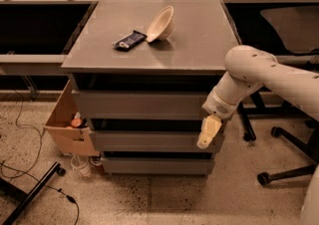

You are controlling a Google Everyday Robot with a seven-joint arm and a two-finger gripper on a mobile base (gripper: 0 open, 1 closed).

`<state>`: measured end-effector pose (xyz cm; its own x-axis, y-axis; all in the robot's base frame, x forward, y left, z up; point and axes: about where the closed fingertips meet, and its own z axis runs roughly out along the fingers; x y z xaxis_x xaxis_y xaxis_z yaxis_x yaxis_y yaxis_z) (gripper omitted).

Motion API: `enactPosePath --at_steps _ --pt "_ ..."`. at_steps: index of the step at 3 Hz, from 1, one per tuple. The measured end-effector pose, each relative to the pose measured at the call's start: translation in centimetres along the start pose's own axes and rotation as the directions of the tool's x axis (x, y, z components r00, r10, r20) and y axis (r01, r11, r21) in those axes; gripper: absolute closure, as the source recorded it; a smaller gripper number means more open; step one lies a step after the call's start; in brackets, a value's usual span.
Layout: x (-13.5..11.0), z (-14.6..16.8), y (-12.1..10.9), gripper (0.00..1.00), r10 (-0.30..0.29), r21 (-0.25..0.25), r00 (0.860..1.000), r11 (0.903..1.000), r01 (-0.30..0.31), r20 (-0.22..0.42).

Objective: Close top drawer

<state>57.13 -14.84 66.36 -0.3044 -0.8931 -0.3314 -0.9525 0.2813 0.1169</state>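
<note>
The top drawer [139, 104] is the uppermost grey front of the cabinet. It stands out a little from the cabinet, with a dark gap between it and the cabinet top [199, 45]. My gripper [208, 132] hangs at the end of the white arm [249, 72], pointing down. It is in front of the right end of the drawer stack, at the height of the middle drawer [149, 141], just below the top drawer's right corner. It holds nothing that I can see.
A cream bowl [160, 24] lies tilted on the cabinet top next to a dark packet [129, 40]. An open cardboard box [67, 129] stands on the floor left of the cabinet. An office chair base [286, 164] is at the right. Cables [30, 169] lie on the floor at the left.
</note>
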Motion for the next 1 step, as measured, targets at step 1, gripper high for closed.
enactPosePath --at_steps 1 --pt "0.07 0.03 0.12 0.0 0.0 -0.005 1.0 1.0 0.0 -0.001"
